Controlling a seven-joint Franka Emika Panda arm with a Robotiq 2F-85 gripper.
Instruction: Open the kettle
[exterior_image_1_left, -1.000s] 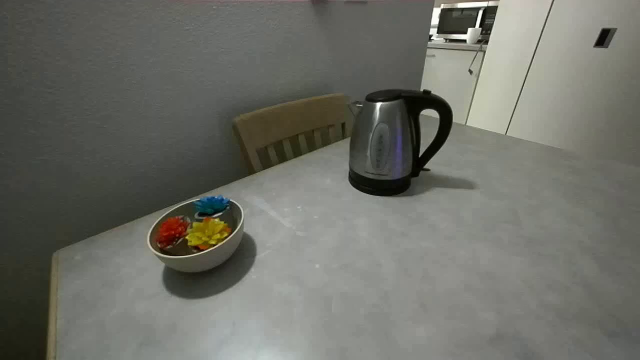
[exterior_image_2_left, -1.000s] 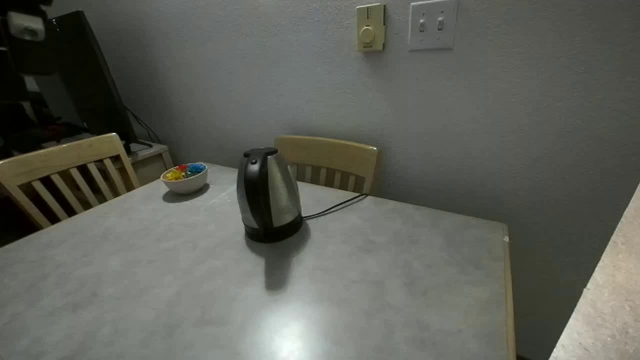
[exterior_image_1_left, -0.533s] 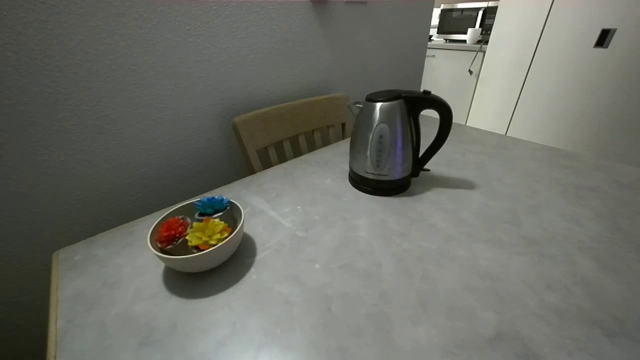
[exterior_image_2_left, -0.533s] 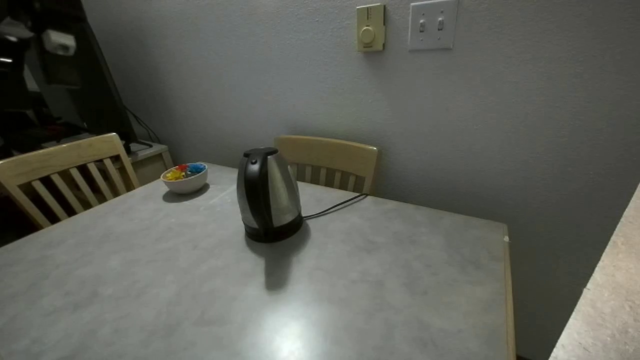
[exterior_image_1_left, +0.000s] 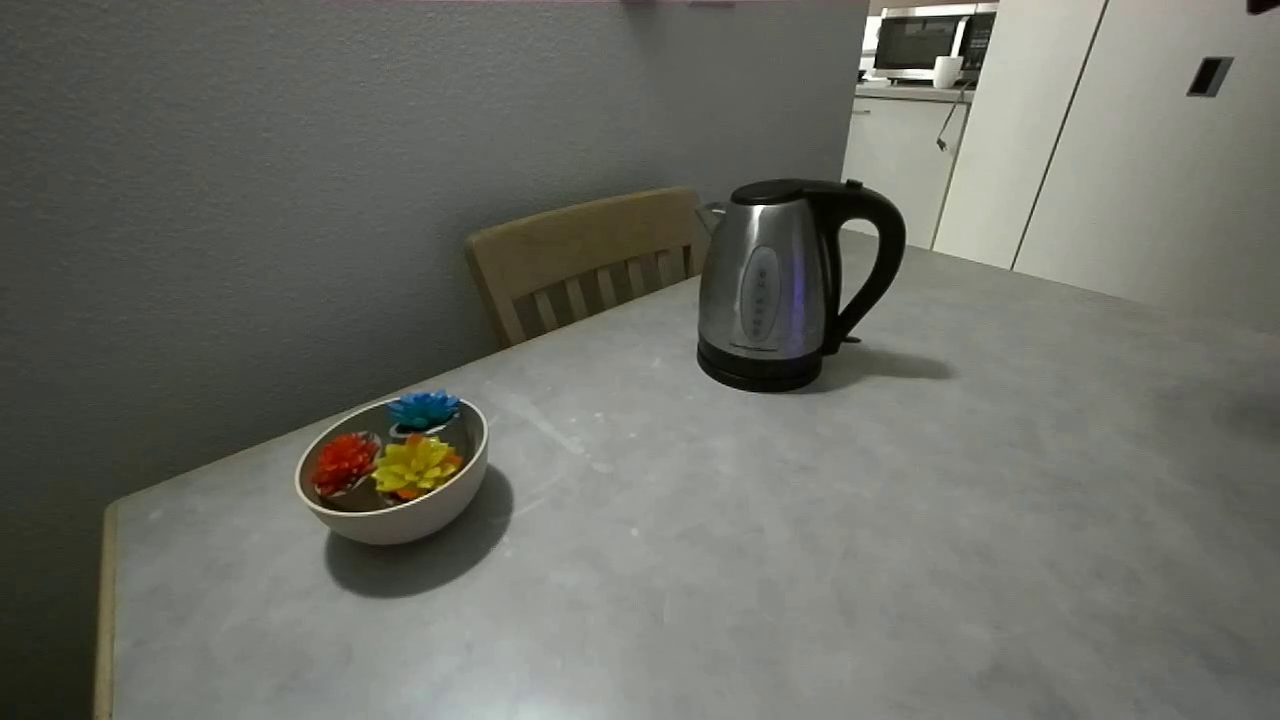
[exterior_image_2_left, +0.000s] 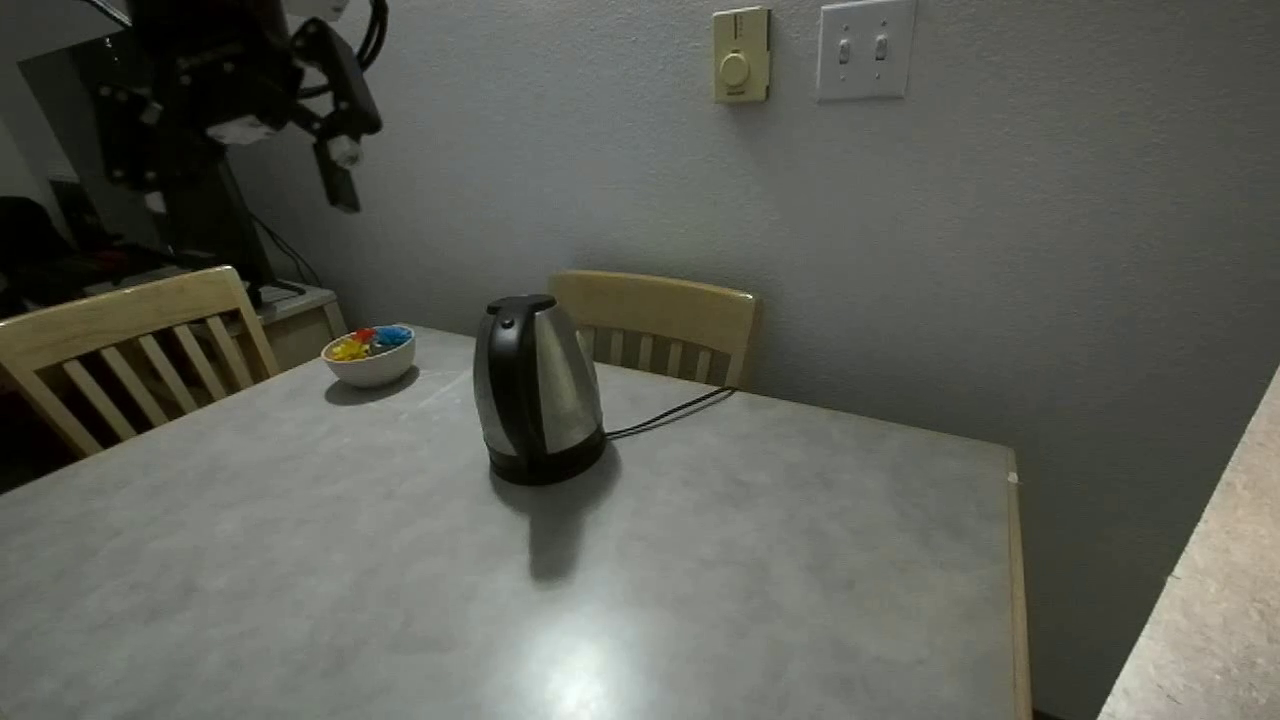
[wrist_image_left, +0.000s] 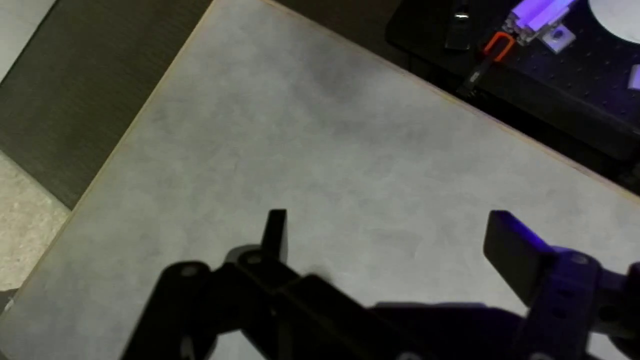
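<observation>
- Kettle (exterior_image_1_left: 775, 285) on the bench (exterior_image_1_left: 800, 560), two o'clock from the bowl (exterior_image_1_left: 410, 523) in an exterior view; lid (exterior_image_1_left: 768, 191) down.
- Pincer (wrist_image_left: 389, 220) spread wide, gripping nothing.
- Opening seemingly not begun: approach and lifting remain.

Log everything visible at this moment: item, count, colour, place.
kettle: 1, steel and black, lid down, upright on table
bowl: 1, off-white, on table
flowers: 3, red, yellow and blue, in bowl
table: 1, grey, under kettle and bowl
cord: 1, black, from beside kettle to table edge
chairs: 2, light wood, at table
dial box: 1, yellowish, on wall
switch plate: 1, white, on wall
microwave: 1, silver and black, background
cup: 1, white, by microwave
pale panels: at least 2, whitish, background
ledge: 1, speckled beige, an exterior view's right
dark clutter: uncounted, mostly black, wrist view's upper right
gripper: 1, black, jaws apart, above table
</observation>
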